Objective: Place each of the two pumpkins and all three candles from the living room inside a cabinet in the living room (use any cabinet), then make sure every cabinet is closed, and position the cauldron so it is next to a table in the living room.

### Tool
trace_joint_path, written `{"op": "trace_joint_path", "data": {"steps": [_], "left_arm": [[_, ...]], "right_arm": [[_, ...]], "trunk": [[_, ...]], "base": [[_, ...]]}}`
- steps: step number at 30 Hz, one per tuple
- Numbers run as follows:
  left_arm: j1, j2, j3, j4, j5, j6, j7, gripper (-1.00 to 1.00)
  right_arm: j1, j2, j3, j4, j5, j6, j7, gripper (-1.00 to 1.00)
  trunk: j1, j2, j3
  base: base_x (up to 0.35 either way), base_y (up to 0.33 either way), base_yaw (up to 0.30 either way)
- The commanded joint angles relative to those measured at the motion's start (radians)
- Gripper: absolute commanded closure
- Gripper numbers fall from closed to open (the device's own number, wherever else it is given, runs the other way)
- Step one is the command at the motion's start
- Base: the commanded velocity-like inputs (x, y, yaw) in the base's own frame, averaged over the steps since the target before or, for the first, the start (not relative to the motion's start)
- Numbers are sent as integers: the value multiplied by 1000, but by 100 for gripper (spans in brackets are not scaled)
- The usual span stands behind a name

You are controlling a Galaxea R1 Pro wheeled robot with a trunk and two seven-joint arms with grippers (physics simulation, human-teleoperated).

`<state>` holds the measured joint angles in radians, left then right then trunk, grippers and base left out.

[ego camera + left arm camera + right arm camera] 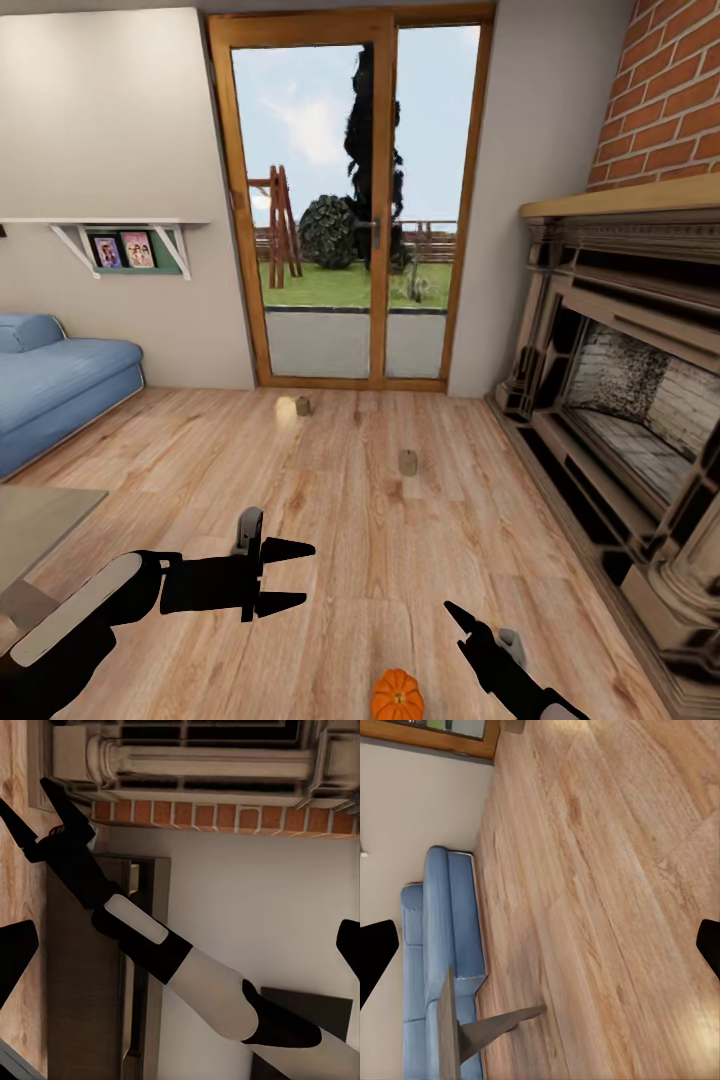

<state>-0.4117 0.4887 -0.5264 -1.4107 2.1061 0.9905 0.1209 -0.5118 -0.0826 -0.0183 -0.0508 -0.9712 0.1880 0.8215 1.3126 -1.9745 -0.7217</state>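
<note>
One orange pumpkin (398, 695) sits on the wood floor at the head view's near edge, between my two grippers. My left gripper (308, 573) hovers open and empty to its left. My right gripper (470, 630) is just right of the pumpkin, also open and empty; it shows again in the left wrist view (22, 791). Farther out on the floor stand a brown candle (408, 462) and a second candle (303, 406) near the glass door, with a patch of light beside it. A long dark-brown low unit, apparently the cabinet (82, 1005), lines the wall. The cauldron is out of view.
A large fireplace (620, 400) fills the right side under a brick wall. A blue sofa (50, 380) stands at the left, with a grey table (40, 520) corner in front of it. The glass door (350, 200) closes the far end. Open floor lies between.
</note>
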Motion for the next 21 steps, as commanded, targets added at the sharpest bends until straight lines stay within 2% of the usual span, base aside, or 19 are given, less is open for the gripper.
{"op": "trace_joint_path", "data": {"steps": [1, 6, 21], "left_arm": [[-1, 1, -1, -1, 11, 0, 9, -100], [-1, 0, -1, -1, 11, 0, 9, -100], [-1, -1, -2, 1, 8, 0, 11, -100]], "right_arm": [[-1, 0, -2, 0, -6, 10, 3, -100], [-1, 0, -2, 0, -6, 10, 2, -100], [-1, 0, -2, 0, -6, 10, 2, -100]], "trunk": [[0, 0, -1], [0, 0, -1], [0, 0, -1]], "base": [[10, 14, 10], [88, 78, 172], [33, 27, 286]]}}
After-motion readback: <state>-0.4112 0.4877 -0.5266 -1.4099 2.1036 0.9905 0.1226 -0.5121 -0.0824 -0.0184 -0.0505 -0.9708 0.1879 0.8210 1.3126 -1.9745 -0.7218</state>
